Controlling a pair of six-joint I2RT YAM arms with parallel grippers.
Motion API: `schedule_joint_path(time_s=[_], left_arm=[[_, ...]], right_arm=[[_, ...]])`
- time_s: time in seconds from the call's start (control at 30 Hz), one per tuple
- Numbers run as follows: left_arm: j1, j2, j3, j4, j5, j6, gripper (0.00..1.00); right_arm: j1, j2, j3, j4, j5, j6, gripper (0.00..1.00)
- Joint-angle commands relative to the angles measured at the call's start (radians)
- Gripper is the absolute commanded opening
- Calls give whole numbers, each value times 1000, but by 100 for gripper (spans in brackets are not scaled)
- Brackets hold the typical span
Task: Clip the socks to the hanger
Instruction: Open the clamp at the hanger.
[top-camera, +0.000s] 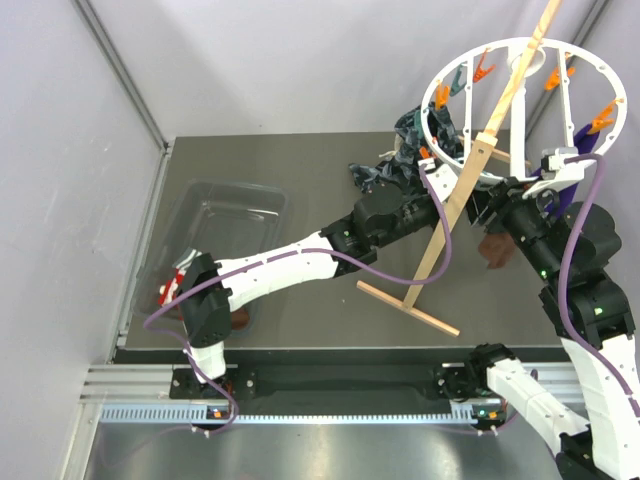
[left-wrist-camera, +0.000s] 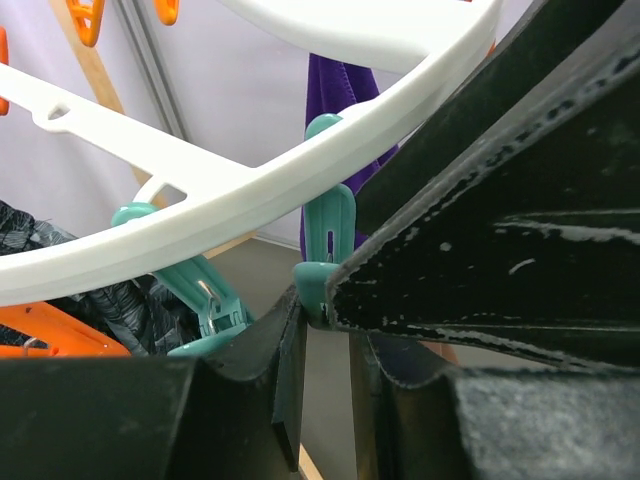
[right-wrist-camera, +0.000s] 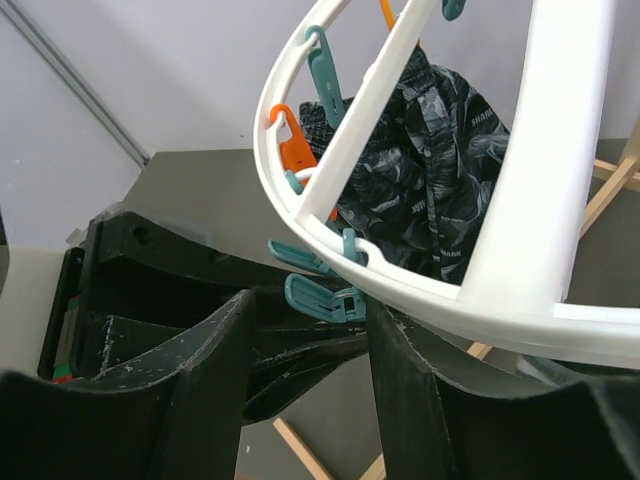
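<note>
So the left end effector (left-wrist-camera: 325, 340) is pinching a teal clip (left-wrist-camera: 330, 230) under the hanger (left-wrist-camera: 250, 190) ring, and the right end effector (right-wrist-camera: 310, 340) has its fingers spread apart.

Left arm (top-camera: 290, 265) extends toward two o'clock; left gripper (left-wrist-camera: 325, 330) pinches a teal clip (left-wrist-camera: 322, 250). Right arm (top-camera: 590, 250) folds back toward eleven o'clock; right gripper (right-wrist-camera: 310, 340) stands parted.

Soft, even light fills the overhead view. The pale walls (top-camera: 300, 60) read bright, and the dark tabletop (top-camera: 320, 180) carries only faint, blurry shadows. The clear bin (top-camera: 235, 186) shows a mild sheen. In both wrist views the close black jaws are dark and partly soft. The white ring (left-wrist-camera: 250, 190) and teal clip (left-wrist-camera: 330, 225) stay sharp, though the ring's brightest parts nearly wash out.
</note>
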Motion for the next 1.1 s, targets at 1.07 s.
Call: schedule_joint_path(time_s=[1.07], left_arm=[[-40,-42,48,-38,23,44,9]], right_arm=[[6,38,-34,148,53,-26,28]])
